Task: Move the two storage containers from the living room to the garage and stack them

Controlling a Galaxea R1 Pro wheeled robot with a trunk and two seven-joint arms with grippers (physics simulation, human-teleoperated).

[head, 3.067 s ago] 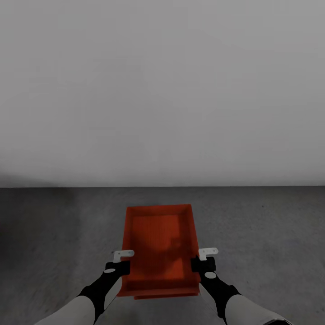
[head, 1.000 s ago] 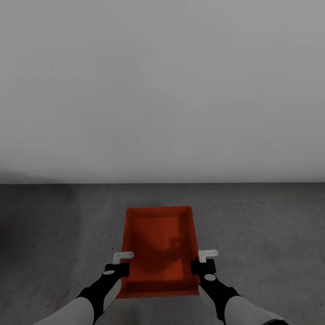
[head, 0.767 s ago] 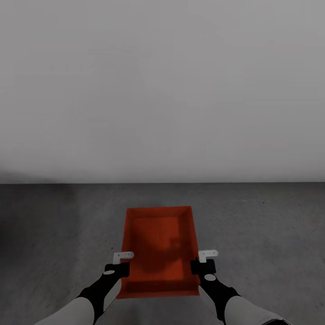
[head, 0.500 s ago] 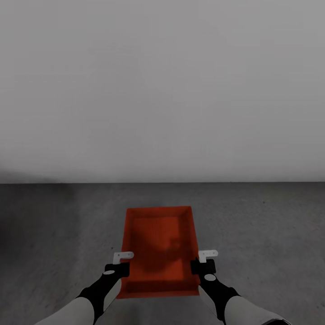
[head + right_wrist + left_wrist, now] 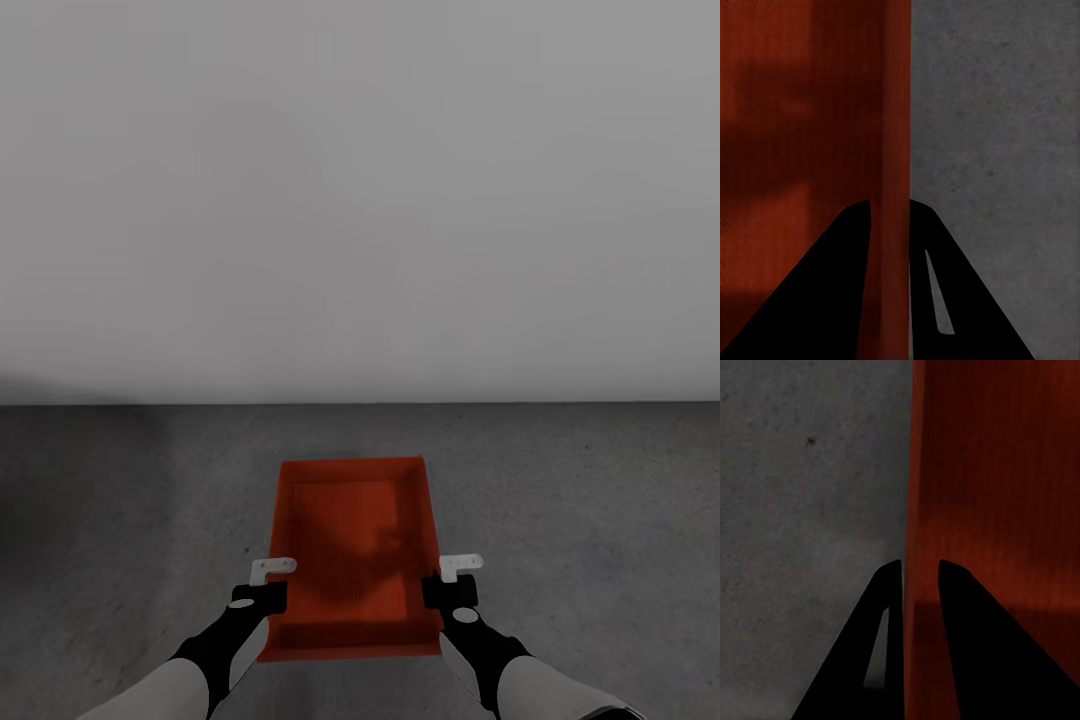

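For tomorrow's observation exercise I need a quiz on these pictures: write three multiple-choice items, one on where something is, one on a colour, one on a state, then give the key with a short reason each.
1. Where is the storage container?
A. On a wooden shelf
B. Between the two grippers, over the grey concrete floor
C. Leaning upright against the wall

2. What colour is the container?
A. Red-orange
B. Blue
C. White

3. How does the left gripper stand at the container's side wall?
A. Far off, fingers spread in open air
B. Flat on the bottom of the container
C. One finger on each side of the thin wall

Key: 1 B, the head view shows the left gripper and the right gripper at its two long sides, above concrete. 2 A, red-orange in all three views. 3 C, the left wrist view shows the red wall running between the dark fingers.
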